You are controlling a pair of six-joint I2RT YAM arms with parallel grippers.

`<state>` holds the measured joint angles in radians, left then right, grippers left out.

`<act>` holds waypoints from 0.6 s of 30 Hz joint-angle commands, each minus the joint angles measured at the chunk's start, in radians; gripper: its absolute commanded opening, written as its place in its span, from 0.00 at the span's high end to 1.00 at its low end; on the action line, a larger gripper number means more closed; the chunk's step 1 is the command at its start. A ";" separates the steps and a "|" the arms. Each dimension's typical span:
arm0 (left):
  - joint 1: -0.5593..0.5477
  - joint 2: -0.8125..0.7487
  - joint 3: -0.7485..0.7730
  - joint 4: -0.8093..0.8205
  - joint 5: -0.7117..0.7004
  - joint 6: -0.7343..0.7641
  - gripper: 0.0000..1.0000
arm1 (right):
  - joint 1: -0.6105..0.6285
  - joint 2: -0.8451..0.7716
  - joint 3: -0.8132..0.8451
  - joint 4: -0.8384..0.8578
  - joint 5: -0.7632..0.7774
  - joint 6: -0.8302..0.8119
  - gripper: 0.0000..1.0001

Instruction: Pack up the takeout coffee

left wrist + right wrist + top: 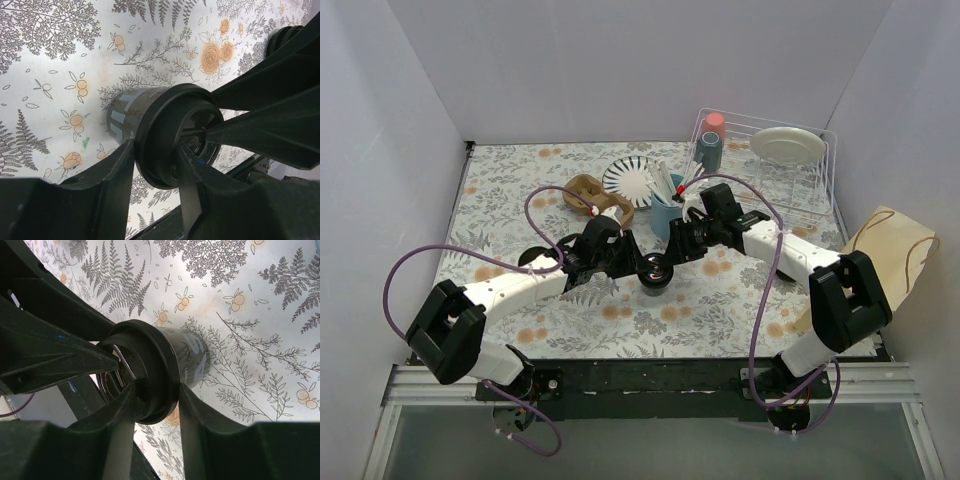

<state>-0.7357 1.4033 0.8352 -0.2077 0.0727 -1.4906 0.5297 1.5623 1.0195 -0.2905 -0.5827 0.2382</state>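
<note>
**Both sets of fingers closed on one lid, mid-bench**

Found the coffee cup [656, 270] near the middle of the bench [500, 200], slightly toward the near edge, dark-bodied with pale markings and topped by a black lid [656, 266]. Could not tell whether its base rested on the bench or hung just above it.

Noted the left gripper [636, 264] reaching in from the left edge side and the right gripper [677, 252] from the right, meeting at the cup.

From the left wrist: saw the left gripper [155, 147] with fingers [117, 165] pressed against opposite sides of the lid [170, 125], pinching it, cup body [122, 112] beyond.

From the right wrist: saw the same for the right gripper [156, 390], fingers [192, 415] clamped flush on the lid rim [160, 360], cup body [192, 357] pointing away.

Recorded a brown paper bag [892, 250] at the right edge, well apart from the cup. Logged a wire dish rack [815, 195] in the far right corner holding a pale plate [787, 146]. Marked a blue holder [665, 215] with utensils just beyond the grippers.
</note>
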 commanded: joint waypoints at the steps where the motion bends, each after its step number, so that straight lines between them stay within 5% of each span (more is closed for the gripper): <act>1: -0.002 0.065 -0.088 -0.153 -0.074 0.058 0.66 | 0.006 0.012 -0.051 0.040 0.052 -0.002 0.62; 11: -0.004 0.039 -0.166 -0.107 -0.031 0.044 0.65 | 0.006 0.018 -0.344 0.235 0.029 0.128 0.69; 18: -0.004 0.033 -0.147 -0.136 -0.047 0.069 0.65 | 0.003 -0.100 -0.156 0.090 0.010 0.135 0.52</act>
<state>-0.7300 1.3705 0.7506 -0.0956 0.0860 -1.5040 0.5003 1.4742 0.7860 0.0559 -0.6285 0.4210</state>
